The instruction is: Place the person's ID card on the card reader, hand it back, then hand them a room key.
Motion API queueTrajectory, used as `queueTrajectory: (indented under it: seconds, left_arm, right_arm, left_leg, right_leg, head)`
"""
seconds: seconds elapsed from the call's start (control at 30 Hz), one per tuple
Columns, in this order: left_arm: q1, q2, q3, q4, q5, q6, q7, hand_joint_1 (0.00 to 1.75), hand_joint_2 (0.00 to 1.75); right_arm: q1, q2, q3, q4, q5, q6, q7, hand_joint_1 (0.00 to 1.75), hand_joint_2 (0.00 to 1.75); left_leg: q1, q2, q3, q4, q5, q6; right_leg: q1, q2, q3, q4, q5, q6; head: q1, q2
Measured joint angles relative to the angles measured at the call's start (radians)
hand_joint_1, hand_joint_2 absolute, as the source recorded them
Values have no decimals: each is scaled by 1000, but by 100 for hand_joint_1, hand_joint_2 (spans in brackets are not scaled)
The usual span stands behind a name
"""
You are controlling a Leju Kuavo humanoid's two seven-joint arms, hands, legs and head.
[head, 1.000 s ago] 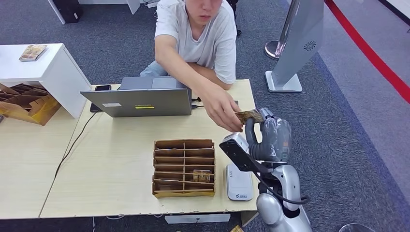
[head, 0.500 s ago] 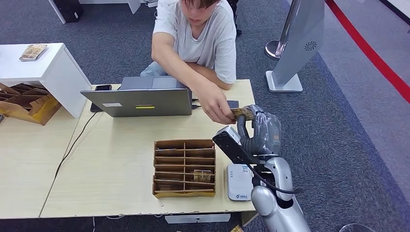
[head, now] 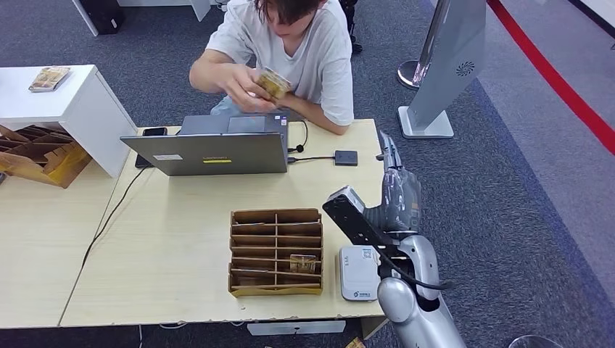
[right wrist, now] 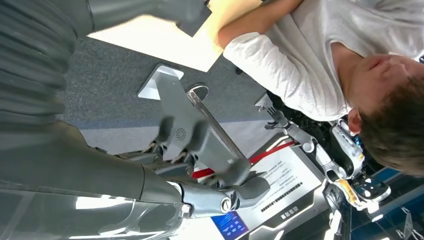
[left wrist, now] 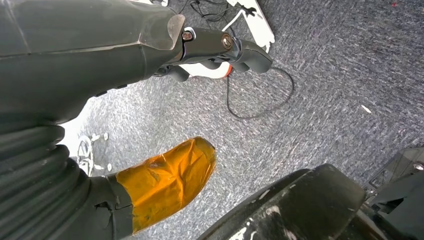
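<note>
The left robot hand (left wrist: 90,50) hangs low beside the robot's body, above grey carpet in the left wrist view; it has no part in this step, holds nothing visible, and whether its fingers are apart or curled cannot be told. On the tabletop (head: 174,232) a grey laptop (head: 207,151) stands open toward the person (head: 290,51) seated behind it; that person holds the ID card (head: 272,83) in one hand up near the chest, well clear of the robot, so the hand-back part of the task looks done. Nearer the robot sits a cardboard organiser (head: 276,251) divided into slots, one of the front right slots holding a small card (head: 303,262), probably a room key kept there for easy reach. Just to the right of the organiser lies the white card reader (head: 358,272), flat and bare, close to the right arm so a card can be laid on it easily. The right robot hand (head: 395,190) is raised over the tabletop's right edge, fingers extended and empty, pointing toward the person; the next call is likely a reach down to the slotted card.
</note>
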Motion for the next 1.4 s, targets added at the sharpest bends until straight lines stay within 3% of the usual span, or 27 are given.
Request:
queueTrajectory:
  seconds: [0.1, 0.23, 0.53, 0.73, 1.4]
  left_arm:
    - [0, 0, 0, 0, 2, 1, 0, 0, 175]
    - [0, 0, 0, 0, 9, 2, 0, 0, 175]
    - [5, 1, 1, 0, 53, 21, -2, 0, 175]
    - [8, 0, 13, 0, 93, 41, -9, 0, 175]
    - [9, -1, 53, 0, 117, 57, -9, 0, 175]
  right_arm:
    - [2, 0, 0, -7, -36, 2, -16, 0, 175]
    - [15, 0, 0, -31, -117, 18, -49, 0, 0]
    - [81, -1, 10, -164, -411, 126, -148, 0, 0]
    - [98, -17, 72, -307, -561, 207, -197, 0, 0]
    - [84, -42, 171, -364, -662, 243, -225, 0, 0]
  left_leg:
    - [0, 0, 0, 0, 0, 0]
    - [0, 0, 0, 0, 0, 0]
    - [0, 0, 0, 0, 0, 0]
    - [0, 0, 0, 0, 0, 0]
    - [0, 0, 0, 0, 0, 0]
  right_leg:
    - [0, 0, 0, 0, 0, 0]
    - [0, 0, 0, 0, 0, 0]
    - [0, 0, 0, 0, 0, 0]
    - [0, 0, 0, 0, 0, 0]
    - [0, 0, 0, 0, 0, 0]
  head:
    - [0, 0]
    - [0, 0]
    - [0, 0]
    - [0, 0]
    - [0, 0]
